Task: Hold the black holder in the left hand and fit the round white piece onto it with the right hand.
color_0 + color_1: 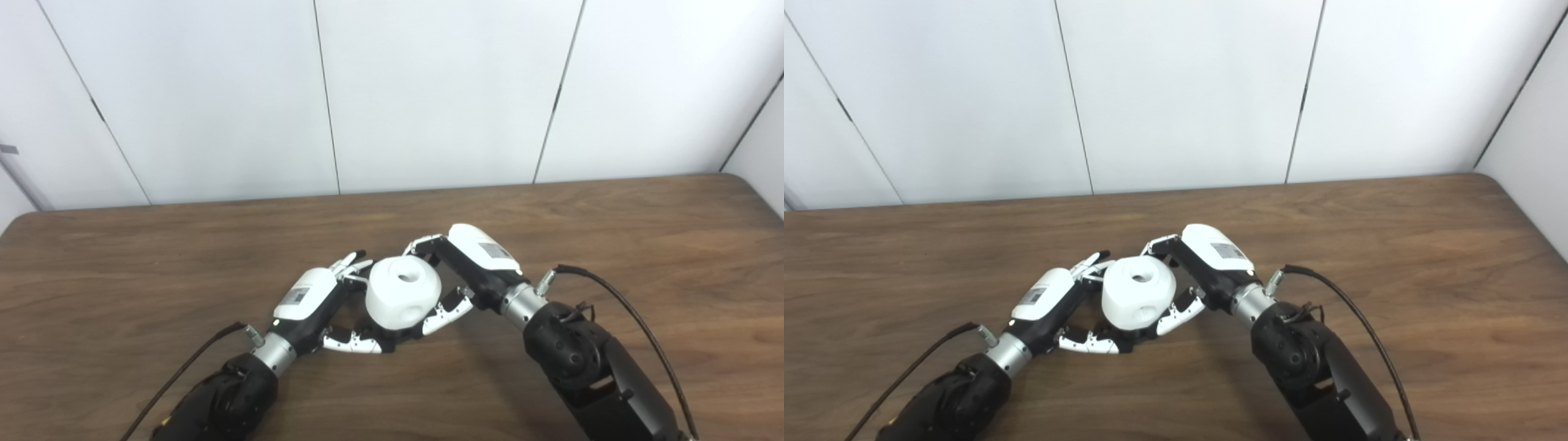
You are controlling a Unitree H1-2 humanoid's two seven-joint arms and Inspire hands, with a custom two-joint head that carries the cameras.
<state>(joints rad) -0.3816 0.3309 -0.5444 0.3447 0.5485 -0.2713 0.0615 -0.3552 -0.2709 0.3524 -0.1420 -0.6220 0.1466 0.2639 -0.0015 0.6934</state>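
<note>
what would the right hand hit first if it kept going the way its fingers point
Most likely the round white piece, which the right hand already cups; beyond it sits the left hand. Depth is hard to judge.

One round white piece (402,299), two robot hands, left hand (318,306), right hand (471,269), one wooden table (612,245)
</note>
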